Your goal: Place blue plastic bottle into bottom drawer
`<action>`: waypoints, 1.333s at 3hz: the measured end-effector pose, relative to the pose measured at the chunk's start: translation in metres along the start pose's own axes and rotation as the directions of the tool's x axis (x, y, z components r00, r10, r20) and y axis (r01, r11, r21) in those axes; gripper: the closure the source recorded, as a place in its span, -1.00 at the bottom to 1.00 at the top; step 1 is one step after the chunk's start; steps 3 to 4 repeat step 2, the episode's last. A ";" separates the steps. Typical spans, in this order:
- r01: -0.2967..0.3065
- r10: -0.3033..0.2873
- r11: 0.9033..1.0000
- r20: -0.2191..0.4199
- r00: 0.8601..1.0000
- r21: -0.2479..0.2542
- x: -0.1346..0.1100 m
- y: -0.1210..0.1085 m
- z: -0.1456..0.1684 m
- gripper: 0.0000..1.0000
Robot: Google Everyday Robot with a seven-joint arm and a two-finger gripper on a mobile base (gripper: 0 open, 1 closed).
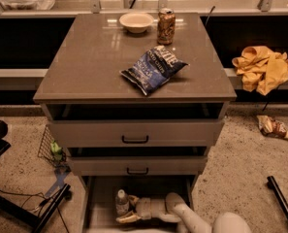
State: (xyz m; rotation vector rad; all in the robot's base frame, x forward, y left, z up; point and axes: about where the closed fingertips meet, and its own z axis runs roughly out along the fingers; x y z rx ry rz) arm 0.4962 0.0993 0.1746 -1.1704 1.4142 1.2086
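Note:
The blue plastic bottle (121,202), clear with a white cap, stands upright on the pale floor of the bottom drawer (101,198), which is pulled out at the foot of the cabinet. My gripper (127,209) reaches into this drawer from the lower right and is right against the bottle's right side, low near its base. The pale arm (192,218) behind it covers part of the drawer floor.
The two upper drawers (135,132) with black handles stand partly open above the bottom one. On the cabinet top lie a blue chip bag (153,68), a brown can (166,26) and a white bowl (136,21). A yellow cloth (262,68) lies to the right, and a wire basket (51,148) and cables to the left.

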 end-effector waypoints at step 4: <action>-0.001 0.001 1.000 0.001 1.000 -0.003 0.000 0.001 0.002 -1.00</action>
